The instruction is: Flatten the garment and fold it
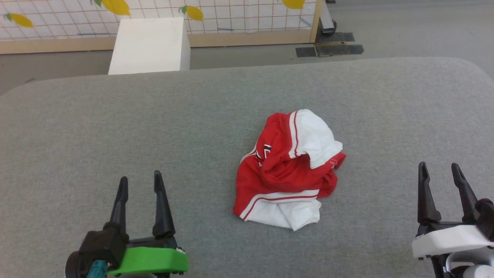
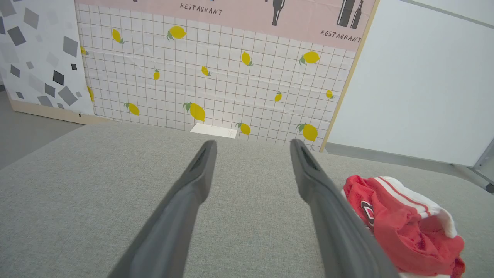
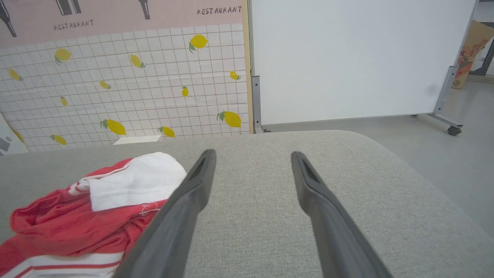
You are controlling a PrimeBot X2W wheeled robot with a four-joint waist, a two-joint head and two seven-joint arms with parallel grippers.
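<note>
Finds the garment (image 1: 287, 170) crumpled in a heap on the grey tabletop (image 1: 115, 135), a little right of its middle and well clear of every edge. Shows red cloth bunched, with one white sleeve on top toward the far edge and a white striped band on the near side. Has the left gripper (image 1: 140, 175) by the near edge, left of the heap, fingers spread, grasping nothing. Puts the right gripper (image 1: 439, 165) toward the near right corner, likewise spread and empty.
</note>
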